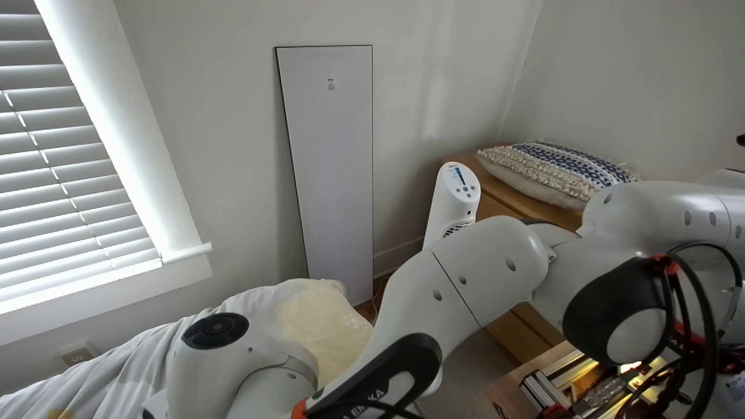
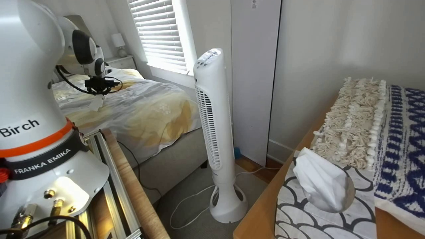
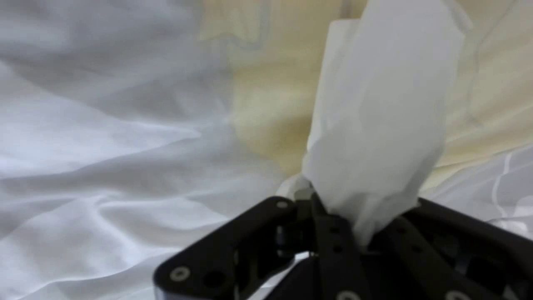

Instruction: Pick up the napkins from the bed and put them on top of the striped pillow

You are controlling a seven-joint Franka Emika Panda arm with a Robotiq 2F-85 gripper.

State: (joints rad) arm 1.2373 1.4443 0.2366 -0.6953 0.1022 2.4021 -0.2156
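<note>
The napkins are a limp white bundle. They hang from my gripper (image 2: pixel 99 92) in an exterior view, where the napkins (image 2: pixel 96 103) show just below the fingers. In the wrist view the napkins (image 3: pixel 383 104) stick out from between the dark fingers of my gripper (image 3: pixel 358 212), which is shut on them. The bed (image 2: pixel 159 116) with white, grey and yellow bedding lies below the gripper. The striped pillow (image 1: pixel 559 166) lies on the wooden dresser, away from the gripper; it also shows in an exterior view (image 2: pixel 403 139). The gripper is out of view in an exterior view, past the arm.
A white tower fan (image 2: pixel 212 126) stands between the bed and the dresser (image 2: pixel 262 212). A white tissue bundle (image 2: pixel 322 181) stands on a scallop-patterned surface (image 2: pixel 295 212) beside the pillow. A tall white panel (image 1: pixel 332 174) leans on the wall. Cables run over the floor.
</note>
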